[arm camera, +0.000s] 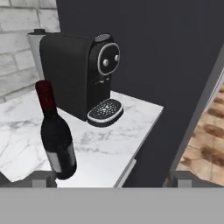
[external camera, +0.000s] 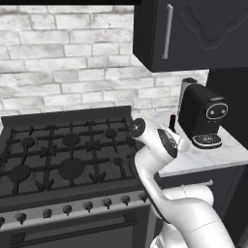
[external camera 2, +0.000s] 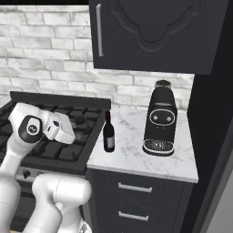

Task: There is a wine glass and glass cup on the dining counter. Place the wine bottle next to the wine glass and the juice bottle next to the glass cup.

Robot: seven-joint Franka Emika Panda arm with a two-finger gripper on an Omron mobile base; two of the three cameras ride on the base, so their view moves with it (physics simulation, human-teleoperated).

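Note:
The wine bottle (external camera 2: 108, 134) is near-black with a dark red capsule and a pale label. It stands upright on a small marble worktop (external camera 2: 136, 152), left of a black coffee machine. In the hand view the wine bottle (arm camera: 57, 140) is close, at the lower left. In the left base view the wine bottle (external camera: 172, 121) peeks over the arm. My gripper (arm camera: 111, 180) is open with nothing between its widely spread fingers. In the right base view the gripper (external camera 2: 73, 134) is left of the bottle, over the stove's right edge. The wine glass, glass cup, juice bottle and dining counter are out of view.
A black coffee machine (external camera 2: 160, 120) stands right of the bottle on the worktop. A gas stove (external camera: 68, 155) with black grates lies to the left. Dark wall cabinets (external camera 2: 154, 32) hang above and a tall dark panel (arm camera: 175, 65) bounds the worktop's right side.

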